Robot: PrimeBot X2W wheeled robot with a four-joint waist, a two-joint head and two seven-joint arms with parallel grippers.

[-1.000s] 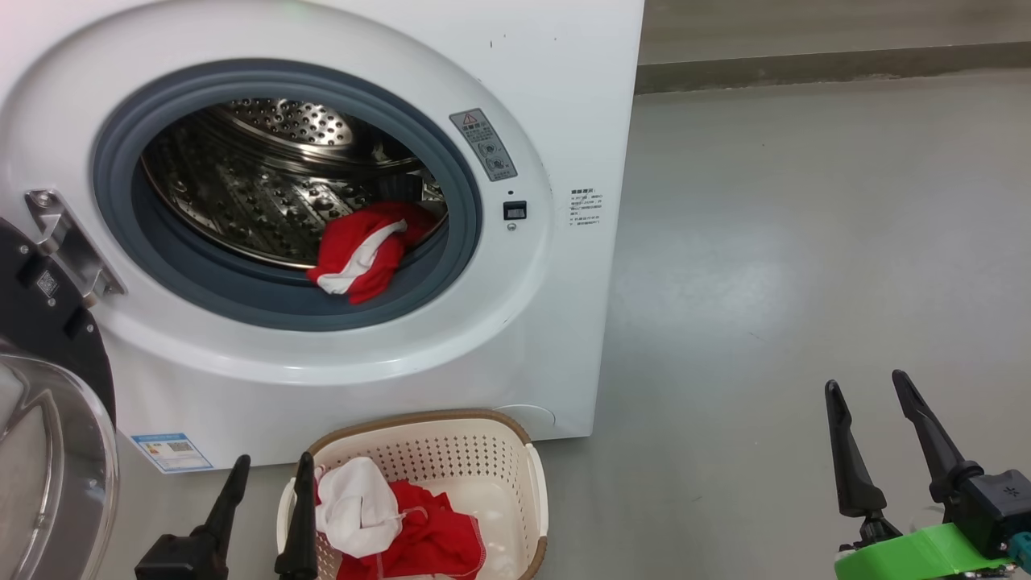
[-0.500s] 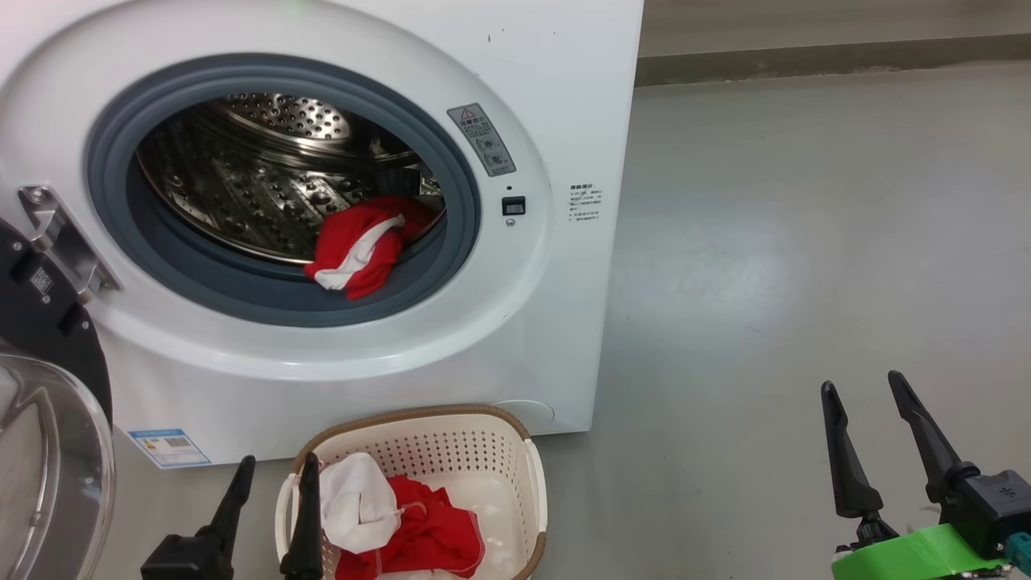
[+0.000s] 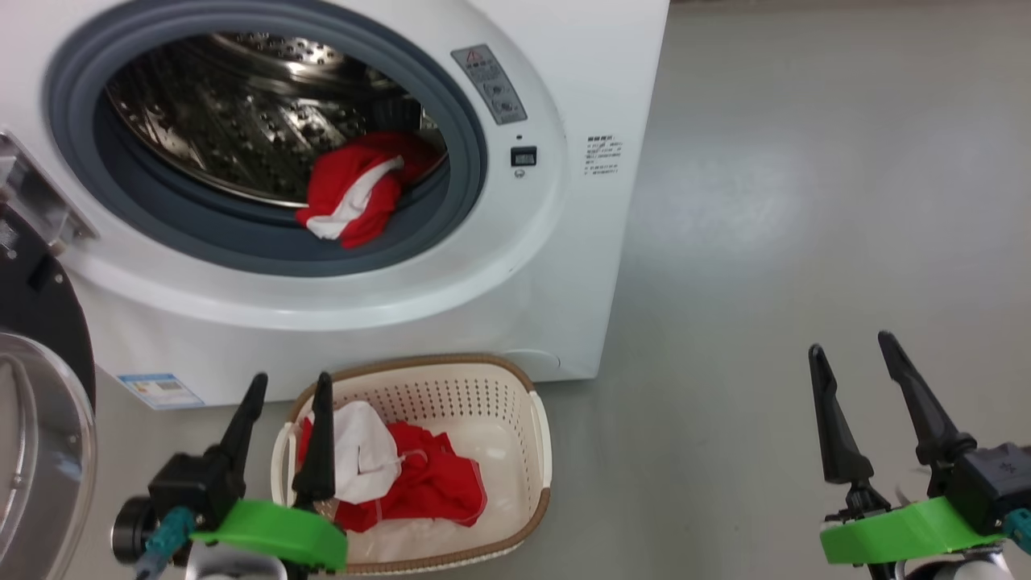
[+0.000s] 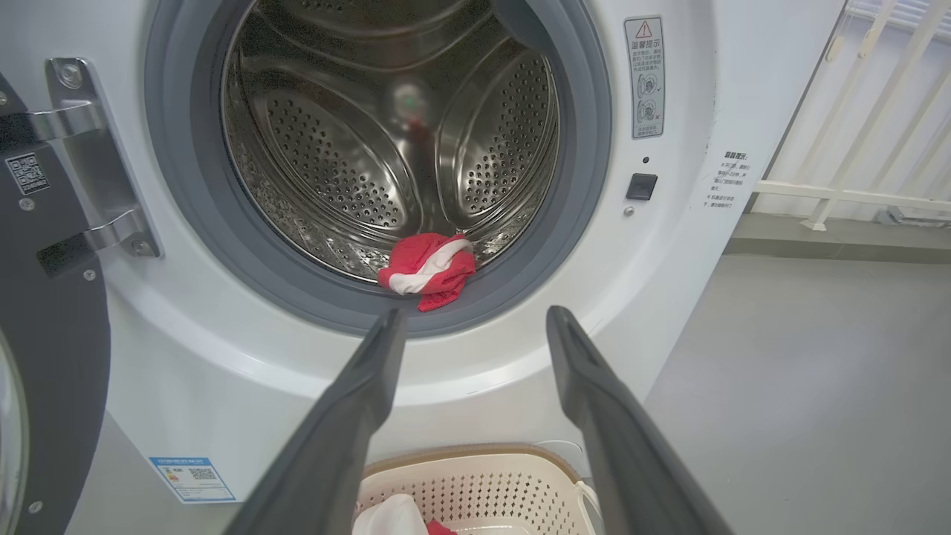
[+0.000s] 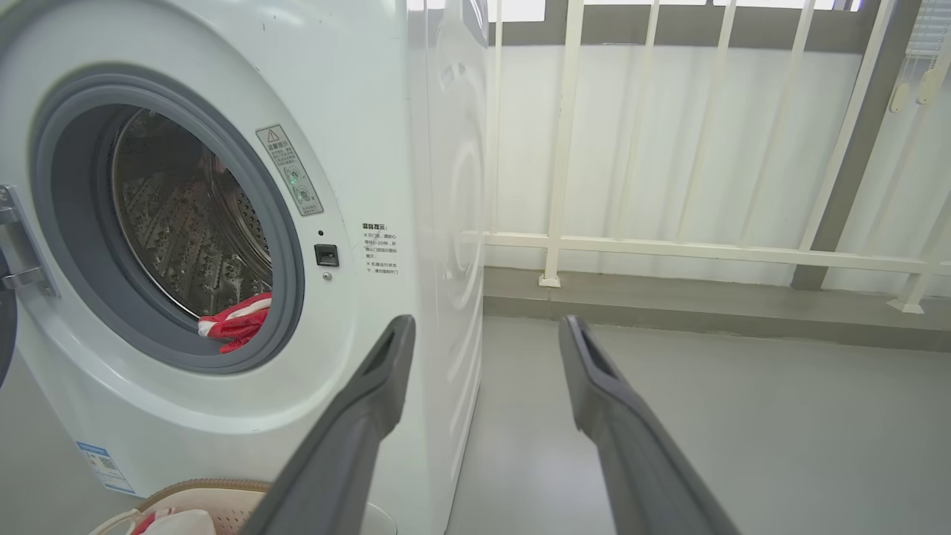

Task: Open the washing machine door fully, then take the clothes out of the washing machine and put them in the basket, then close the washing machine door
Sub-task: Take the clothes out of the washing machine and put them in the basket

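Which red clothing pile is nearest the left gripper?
The red-and-white pile in the basket, just beside the left gripper. The other red bundle lies farther off, draped over the grey ring of the washing machine.

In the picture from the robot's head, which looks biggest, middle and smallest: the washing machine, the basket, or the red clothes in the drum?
1. washing machine, by far the biggest.
2. basket.
3. red clothes in the drum, smallest, though they lie farther from the camera than the basket.
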